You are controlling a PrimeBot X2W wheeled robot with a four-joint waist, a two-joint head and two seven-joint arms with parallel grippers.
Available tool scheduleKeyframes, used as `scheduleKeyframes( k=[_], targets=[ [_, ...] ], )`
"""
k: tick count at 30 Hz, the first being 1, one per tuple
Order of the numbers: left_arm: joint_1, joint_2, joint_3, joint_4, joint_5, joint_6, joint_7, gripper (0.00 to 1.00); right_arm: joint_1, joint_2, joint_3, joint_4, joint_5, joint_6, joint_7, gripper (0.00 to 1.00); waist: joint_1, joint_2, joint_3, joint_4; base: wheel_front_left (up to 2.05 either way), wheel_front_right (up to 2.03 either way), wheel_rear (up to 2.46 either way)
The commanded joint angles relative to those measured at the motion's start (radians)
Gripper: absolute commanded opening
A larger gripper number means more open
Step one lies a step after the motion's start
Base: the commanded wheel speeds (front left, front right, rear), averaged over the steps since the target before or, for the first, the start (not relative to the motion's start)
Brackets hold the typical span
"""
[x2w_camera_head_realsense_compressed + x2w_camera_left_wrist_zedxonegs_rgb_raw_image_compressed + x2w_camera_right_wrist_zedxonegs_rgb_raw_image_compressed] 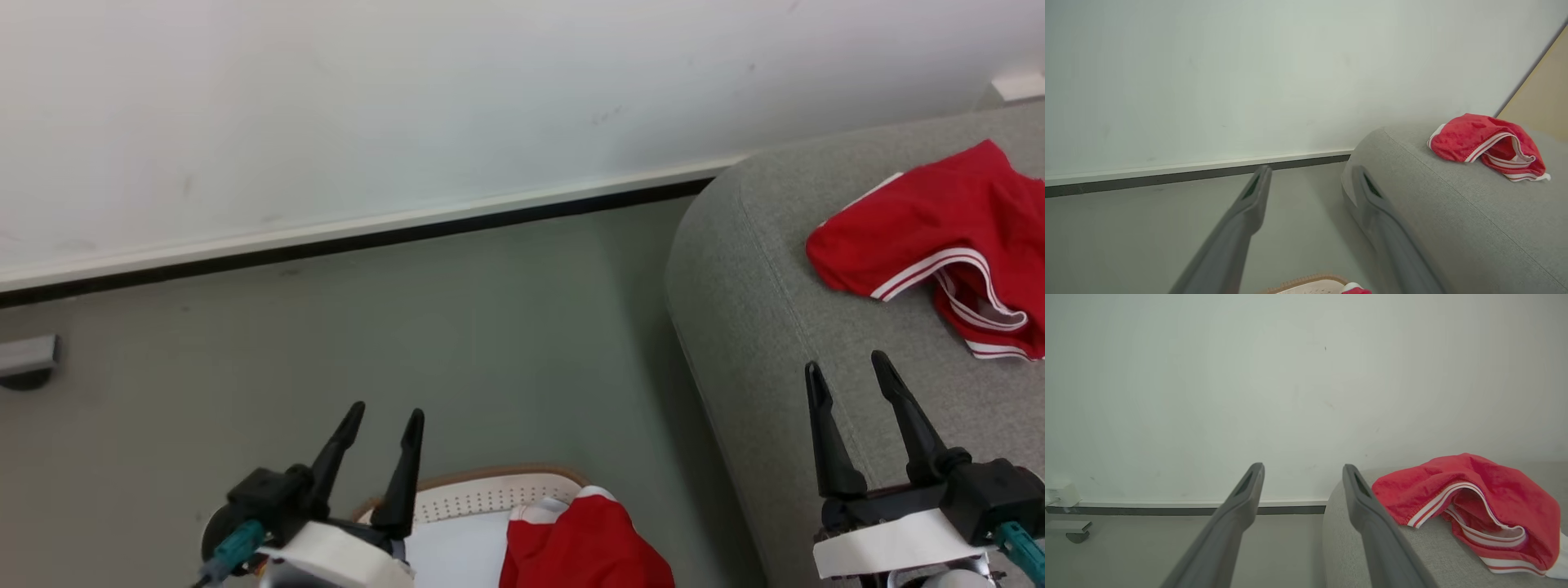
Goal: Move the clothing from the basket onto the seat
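Grey-green floor (490,327), white wall (408,98). Nearest: white basket (482,496), tan rim, red garment (584,547) heaped inside. Left gripper (387,410) over basket's left edge, fingers apart, empty. Right gripper (847,362) right of basket, over seat (759,327), fingers apart, empty. Far right of basket: striped red garment (931,229) crumpled on seat. Advice: pinch thick fold, lift clear of rim.

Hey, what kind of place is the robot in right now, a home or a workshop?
Likely a living-room-style indoor space, perhaps a mock-up: a grey upholstered seat beside a plain white wall with a baseboard, and a small basket on the floor holding red clothing.
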Motion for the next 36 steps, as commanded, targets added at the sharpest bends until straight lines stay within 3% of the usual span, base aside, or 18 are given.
scheduleKeyframes(
  k=[1,16,36],
  targets=[
    [-0.026,0.014,-0.027,0.015,-0.007,-0.005,0.013,1.00,-0.024,0.002,-0.008,-0.008,0.000,-0.003,-0.007,1.00,-0.0001,-0.0001,0.053,-0.030,0.00,0.00,0.00],
    [-0.205,0.129,-0.349,0.183,-0.119,-0.006,0.119,1.00,-0.115,0.006,-0.052,-0.059,-0.013,-0.003,-0.005,1.00,-0.0001,-0.0001,0.244,-0.095,0.00,0.00,0.00],
    [-0.502,0.240,-0.805,0.368,-0.374,-0.006,0.208,1.00,-0.309,0.007,-0.089,-0.144,-0.014,-0.003,-0.005,1.00,-0.0001,-0.0001,0.505,-0.098,0.00,0.00,0.00]
  ],
)
